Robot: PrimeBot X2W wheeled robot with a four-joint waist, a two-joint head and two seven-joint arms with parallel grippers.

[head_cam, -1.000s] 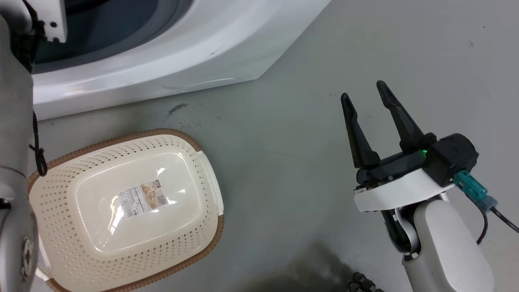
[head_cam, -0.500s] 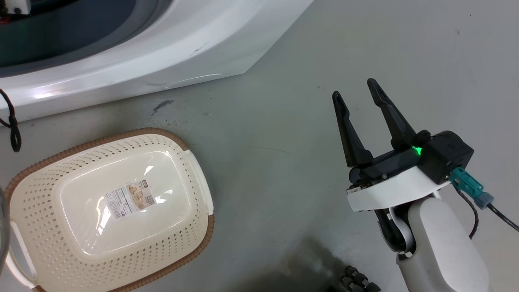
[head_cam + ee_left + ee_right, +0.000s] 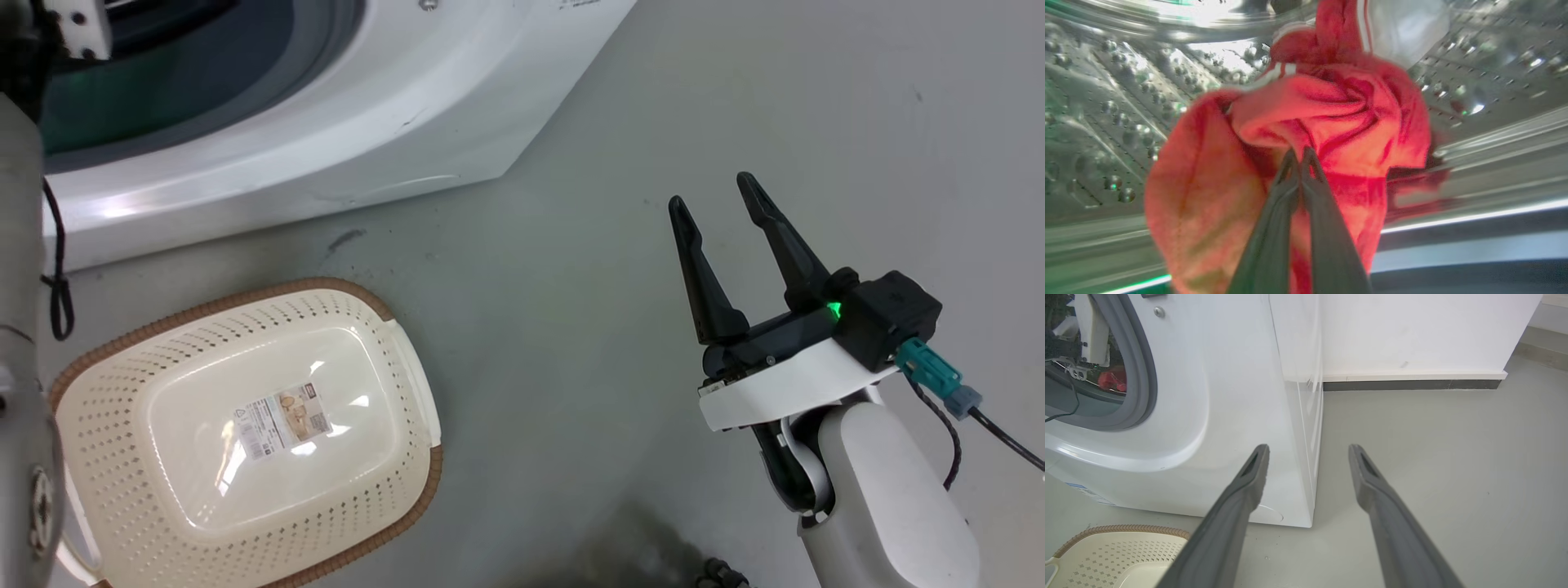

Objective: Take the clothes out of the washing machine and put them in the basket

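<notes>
- In the left wrist view, our left gripper (image 3: 1299, 152) has its fingers pinched together on a fold of the red clothes (image 3: 1331, 106). The clothes bunch around and above the tips at centre frame, inside the steel drum (image 3: 1106, 102) of the washing machine (image 3: 1216, 396).
- Our right gripper (image 3: 710, 188) stands wide and holds nothing, at the right of the head view, well apart from the basket (image 3: 245, 296) at lower left.
- Since half a second ago the whole head view has shifted, so the camera moved. Our left arm (image 3: 20, 245) now shows at the left edge.
- The basket sits on a grey floor (image 3: 571, 327) near the washer. A white wall (image 3: 1412, 330) fills the upper right of the right wrist view.
</notes>
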